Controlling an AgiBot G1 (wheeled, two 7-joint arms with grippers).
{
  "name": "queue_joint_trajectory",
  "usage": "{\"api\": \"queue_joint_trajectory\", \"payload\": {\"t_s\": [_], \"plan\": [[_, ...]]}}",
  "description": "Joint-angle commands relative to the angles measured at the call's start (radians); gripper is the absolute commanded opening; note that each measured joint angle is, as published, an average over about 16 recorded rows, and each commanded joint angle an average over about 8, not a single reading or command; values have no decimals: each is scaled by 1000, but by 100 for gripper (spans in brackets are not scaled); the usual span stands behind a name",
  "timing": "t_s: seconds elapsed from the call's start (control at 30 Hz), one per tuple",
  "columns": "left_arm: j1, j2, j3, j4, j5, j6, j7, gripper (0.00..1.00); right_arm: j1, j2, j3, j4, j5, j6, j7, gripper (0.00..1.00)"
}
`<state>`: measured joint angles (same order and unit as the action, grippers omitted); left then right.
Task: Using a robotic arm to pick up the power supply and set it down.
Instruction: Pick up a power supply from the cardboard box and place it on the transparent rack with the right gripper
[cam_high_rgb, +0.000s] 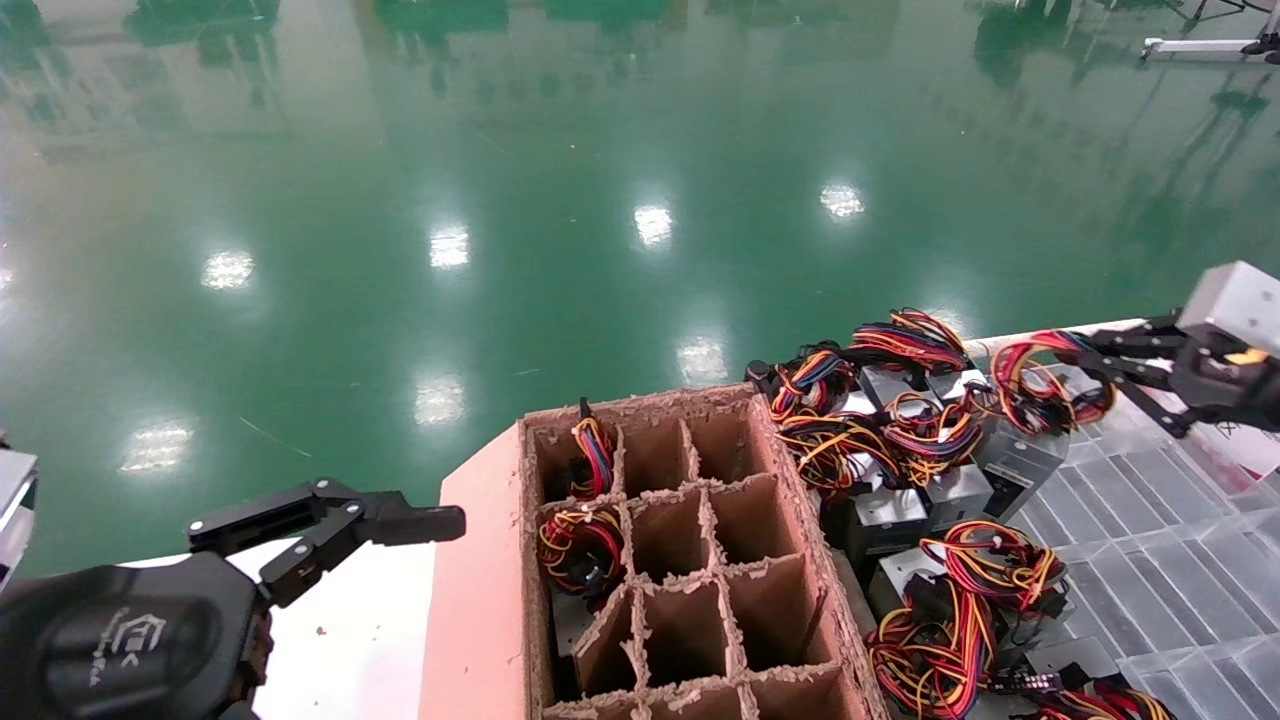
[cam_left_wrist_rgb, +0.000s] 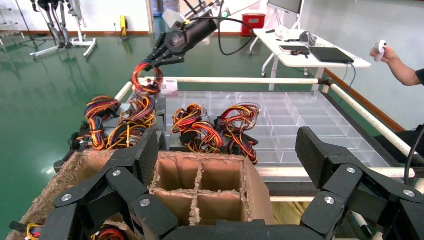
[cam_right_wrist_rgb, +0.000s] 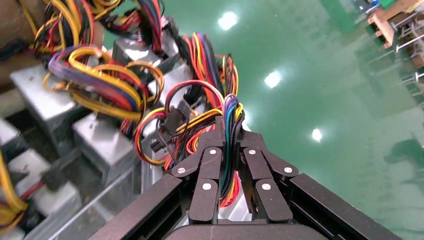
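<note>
The right gripper (cam_high_rgb: 1105, 375) reaches in from the far right, its fingers (cam_right_wrist_rgb: 210, 167) pressed together on the looped wire bundle (cam_high_rgb: 1040, 385) of 1 power supply (cam_high_rgb: 1020, 455), the silver-grey box sitting at the far right edge of the cluster of other supplies (cam_high_rgb: 900, 510). That cluster rests on the clear gridded tray (cam_high_rgb: 1150, 560), just right of the brown cardboard divider box (cam_high_rgb: 690, 580). Whether the box has touched the tray yet cannot be told; the loop looks drawn upward in the left wrist view, so the step in hand appears to be the set-down, with the supply already carried over and being lowered onto the tray. The next move likely calls for a slow, straight descent, since neighbouring wires lie close and could snag, followed by letting go of the supply on the clear gridded tray, to the right of the cluster. The left gripper (cam_high_rgb: 400, 520) hovers spread open at the near left, beside the box's near left corner, idle.
</note>
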<state>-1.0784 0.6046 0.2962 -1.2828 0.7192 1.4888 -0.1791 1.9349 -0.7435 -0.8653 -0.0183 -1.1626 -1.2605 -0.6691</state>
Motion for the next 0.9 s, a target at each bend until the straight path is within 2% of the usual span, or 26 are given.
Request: {"api": "queue_joint_trajectory", "payload": {"t_s": [0.03, 0.37, 0.9], "plan": [[0, 0, 0, 0, 0, 0, 0, 100, 1, 14, -2, 2, -3, -10, -1, 0], [0, 0, 1, 0, 0, 0, 0, 100, 11, 72, -18, 1, -25, -36, 8, 0], [0, -1, 2, 0, -1, -1, 1, 100, 9, 62, -24, 7, -34, 31, 16, 0]]}}
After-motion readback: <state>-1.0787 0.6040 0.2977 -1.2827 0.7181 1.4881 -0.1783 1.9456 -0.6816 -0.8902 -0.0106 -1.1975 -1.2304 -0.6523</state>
